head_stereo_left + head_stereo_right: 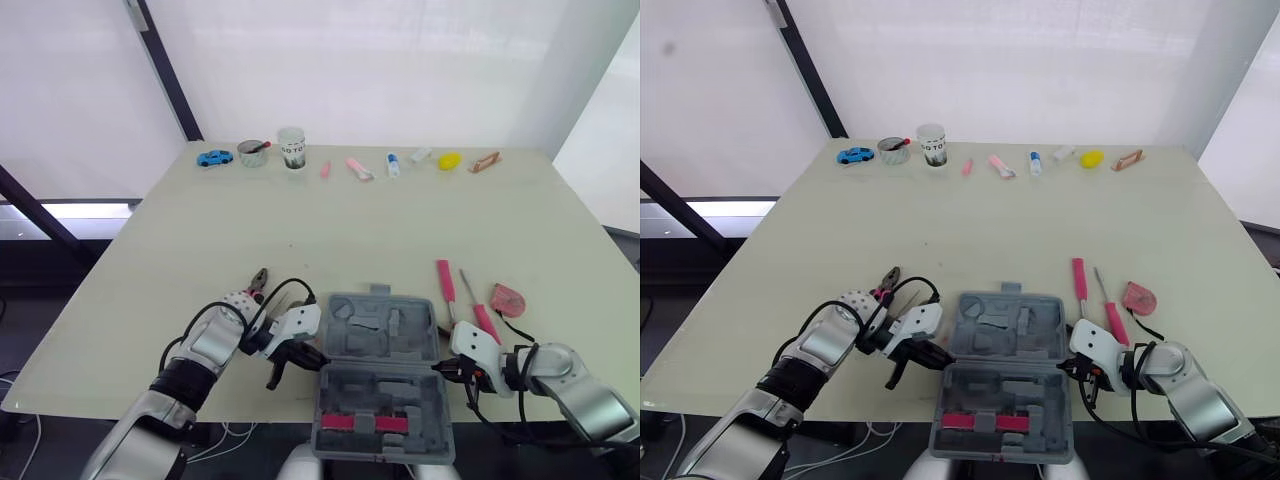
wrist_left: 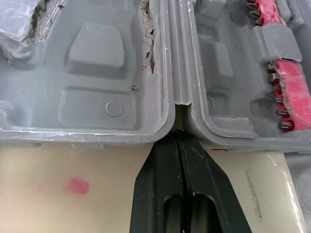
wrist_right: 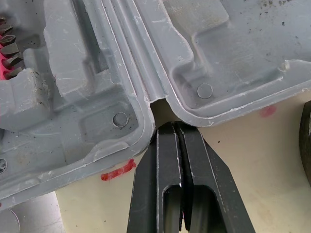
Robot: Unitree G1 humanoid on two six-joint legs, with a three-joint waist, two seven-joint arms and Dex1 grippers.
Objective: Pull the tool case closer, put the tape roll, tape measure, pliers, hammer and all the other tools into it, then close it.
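At the near edge of the table, seen from the head: one open grey tool case lies between the left gripper and right gripper. One pliers sits beyond the left fingers, a pink-handled hammer and a pink-handled screwdriver beyond the right. Left wrist: fingers pressed together, empty, tips at the hinge notch. Right wrist: likewise. The stiff, probably light shell should slide; its rim looks the best hold.

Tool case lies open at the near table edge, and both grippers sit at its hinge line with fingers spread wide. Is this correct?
Not quite. The tool case does lie open at the near edge, with the left gripper and right gripper at its hinge line, but both are shut, not spread wide, as the two wrist views show.
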